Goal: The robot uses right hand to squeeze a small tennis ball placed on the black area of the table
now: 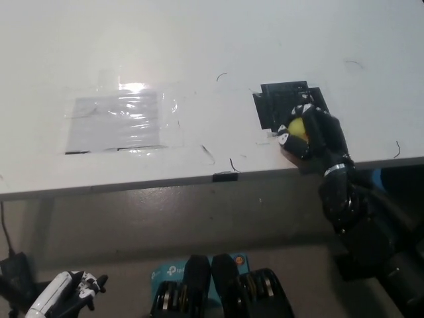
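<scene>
We see our black right hand point(310, 136) at the middle right of the frame, lying over the near edge of the white counter point(199, 46). The hand is closed around the small tennis ball point(296, 127), and only a bit of yellow shows between the dark fingers point(323, 126). The ball sits at the lower edge of the black area point(281, 103), which is a dark square patch just above the hand in the frame. The hand covers the lower right part of that patch. Our black arm runs from the hand down to the bottom right corner of the frame.

Our white left hand point(66, 295) rests far away at the bottom left of the frame, below the counter. It touches nothing, and its fingers are curled closed.

On the left part of the counter there is a shiny clear sheet point(119, 122) taped flat, with a bright spot of light near its top. A few thin dark marks lie on the counter between the sheet and the black patch. A small dark tab point(224, 176) sticks to the front edge of the counter.
</scene>
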You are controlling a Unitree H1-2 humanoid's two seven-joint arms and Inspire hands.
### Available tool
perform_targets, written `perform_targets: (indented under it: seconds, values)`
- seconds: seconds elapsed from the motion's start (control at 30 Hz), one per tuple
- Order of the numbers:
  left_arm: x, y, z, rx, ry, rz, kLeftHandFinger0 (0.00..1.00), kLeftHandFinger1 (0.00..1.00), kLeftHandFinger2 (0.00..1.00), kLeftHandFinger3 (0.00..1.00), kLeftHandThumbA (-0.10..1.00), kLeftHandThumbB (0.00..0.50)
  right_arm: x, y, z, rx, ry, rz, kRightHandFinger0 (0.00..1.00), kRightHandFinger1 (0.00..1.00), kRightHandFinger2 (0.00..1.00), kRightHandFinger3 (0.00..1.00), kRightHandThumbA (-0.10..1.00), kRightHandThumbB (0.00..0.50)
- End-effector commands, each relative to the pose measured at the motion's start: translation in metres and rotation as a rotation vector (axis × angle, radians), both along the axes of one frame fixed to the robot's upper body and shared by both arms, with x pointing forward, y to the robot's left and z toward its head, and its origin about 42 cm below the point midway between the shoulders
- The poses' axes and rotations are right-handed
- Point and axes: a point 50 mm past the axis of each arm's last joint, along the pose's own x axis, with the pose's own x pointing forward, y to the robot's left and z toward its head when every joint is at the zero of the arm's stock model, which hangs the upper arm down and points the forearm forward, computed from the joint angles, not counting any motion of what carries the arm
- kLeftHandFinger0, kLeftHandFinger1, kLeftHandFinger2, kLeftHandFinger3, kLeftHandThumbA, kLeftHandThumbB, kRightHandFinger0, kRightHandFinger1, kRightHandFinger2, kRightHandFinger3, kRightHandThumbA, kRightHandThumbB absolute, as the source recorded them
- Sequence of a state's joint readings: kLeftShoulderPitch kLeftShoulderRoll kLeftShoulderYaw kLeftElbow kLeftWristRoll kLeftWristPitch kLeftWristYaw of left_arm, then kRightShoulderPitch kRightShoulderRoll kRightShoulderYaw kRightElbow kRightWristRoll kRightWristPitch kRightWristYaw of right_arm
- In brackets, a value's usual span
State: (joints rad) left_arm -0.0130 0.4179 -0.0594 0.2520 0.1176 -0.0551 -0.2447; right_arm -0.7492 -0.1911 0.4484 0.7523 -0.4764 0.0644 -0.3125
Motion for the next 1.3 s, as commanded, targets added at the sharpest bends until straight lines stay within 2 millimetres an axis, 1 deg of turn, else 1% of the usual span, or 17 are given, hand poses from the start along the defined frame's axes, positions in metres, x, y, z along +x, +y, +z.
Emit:
perform_targets:
  seconds: [0.0, 0.03, 0.07, 0.1, 0.13, 0.17, 0.23, 0.27, 0.33, 0.37, 0.4, 0.63, 0.67, 0.83, 1.03, 1.1, 1.27]
  values:
    - [0.006, 0.0, 0.012, 0.008, -0.04, -0.015, 0.12, 0.11, 0.26, 0.43, 0.71, 0.435, 0.015, -0.002, 0.018, -0.13, 0.012, -0.016, 0.0, 0.27, 0.57, 0.29, -0.1, 0.0]
    - [0.006, 0.001, 0.012, 0.008, -0.043, -0.016, 0.12, 0.1, 0.24, 0.43, 0.71, 0.43, 0.016, -0.001, 0.017, -0.134, 0.024, -0.016, 0.03, 0.32, 0.63, 0.37, -0.1, 0.0]
    - [0.006, 0.0, 0.013, 0.007, -0.044, -0.016, 0.11, 0.11, 0.24, 0.43, 0.7, 0.424, 0.016, -0.002, 0.017, -0.149, 0.046, -0.013, 0.13, 0.44, 0.73, 0.47, -0.1, 0.0]
    - [0.006, 0.0, 0.013, 0.006, -0.044, -0.016, 0.11, 0.11, 0.24, 0.43, 0.7, 0.424, 0.016, -0.002, 0.017, -0.155, 0.053, -0.011, 0.15, 0.46, 0.7, 0.51, -0.1, 0.0]
    - [0.006, 0.0, 0.012, 0.007, -0.04, -0.013, 0.13, 0.12, 0.26, 0.43, 0.71, 0.43, 0.016, -0.003, 0.017, -0.186, 0.079, -0.007, 0.42, 0.73, 0.99, 0.85, -0.1, 0.049]
    - [0.006, 0.0, 0.012, 0.006, -0.037, -0.012, 0.12, 0.12, 0.27, 0.42, 0.7, 0.426, 0.016, -0.003, 0.018, -0.195, 0.098, -0.017, 0.46, 0.73, 0.96, 0.98, -0.1, 0.012]
    - [0.006, 0.0, 0.012, 0.007, -0.036, -0.012, 0.11, 0.11, 0.26, 0.42, 0.7, 0.423, 0.016, -0.002, 0.019, -0.204, 0.111, -0.021, 0.42, 0.69, 0.9, 1.0, -0.1, 0.009]
    - [0.007, 0.0, 0.011, 0.005, -0.037, -0.01, 0.11, 0.11, 0.25, 0.41, 0.7, 0.428, 0.016, -0.002, 0.02, -0.207, 0.113, -0.022, 0.51, 0.77, 0.99, 1.0, -0.09, 0.025]
    - [0.006, 0.0, 0.011, 0.01, -0.034, -0.006, 0.12, 0.11, 0.25, 0.41, 0.7, 0.435, 0.016, 0.0, 0.022, -0.21, 0.133, -0.022, 0.81, 1.0, 1.0, 1.0, 0.02, 0.019]
    - [0.006, 0.0, 0.011, 0.01, -0.034, -0.006, 0.11, 0.11, 0.25, 0.41, 0.71, 0.435, 0.016, 0.0, 0.022, -0.21, 0.134, -0.023, 0.83, 1.0, 1.0, 1.0, 0.03, 0.015]
    - [0.006, 0.0, 0.011, 0.01, -0.041, -0.008, 0.12, 0.11, 0.26, 0.42, 0.71, 0.439, 0.015, 0.002, 0.025, -0.199, 0.143, -0.022, 1.0, 1.0, 1.0, 1.0, 0.15, 0.061]
    - [0.006, 0.001, 0.009, 0.018, -0.036, -0.011, 0.12, 0.12, 0.27, 0.42, 0.7, 0.423, 0.01, 0.004, 0.03, -0.214, 0.158, -0.031, 1.0, 1.0, 1.0, 1.0, 0.37, 0.204]
    - [0.006, 0.002, 0.009, 0.022, -0.034, -0.01, 0.13, 0.11, 0.27, 0.4, 0.71, 0.431, 0.009, 0.004, 0.03, -0.207, 0.152, -0.031, 1.0, 1.0, 1.0, 1.0, 0.4, 0.249]
    - [0.006, 0.002, 0.009, 0.024, -0.039, -0.013, 0.12, 0.11, 0.26, 0.4, 0.72, 0.437, 0.006, 0.003, 0.035, -0.249, 0.147, -0.027, 1.0, 1.0, 1.0, 1.0, 0.51, 0.314]
    - [0.004, 0.005, 0.009, 0.012, -0.036, -0.008, 0.1, 0.1, 0.26, 0.41, 0.71, 0.425, 0.002, -0.003, 0.051, -0.162, -0.015, -0.011, 1.0, 1.0, 1.0, 1.0, 0.45, 0.281]
    - [0.003, 0.006, 0.008, 0.018, -0.041, -0.007, 0.11, 0.1, 0.27, 0.4, 0.72, 0.437, 0.001, -0.009, 0.07, -0.083, -0.111, -0.038, 1.0, 1.0, 1.0, 1.0, 0.53, 0.273]
    - [0.002, 0.006, 0.007, 0.013, -0.032, 0.004, 0.13, 0.11, 0.28, 0.39, 0.7, 0.436, -0.002, -0.015, 0.092, -0.072, -0.147, -0.043, 1.0, 1.0, 1.0, 1.0, 0.58, 0.317]
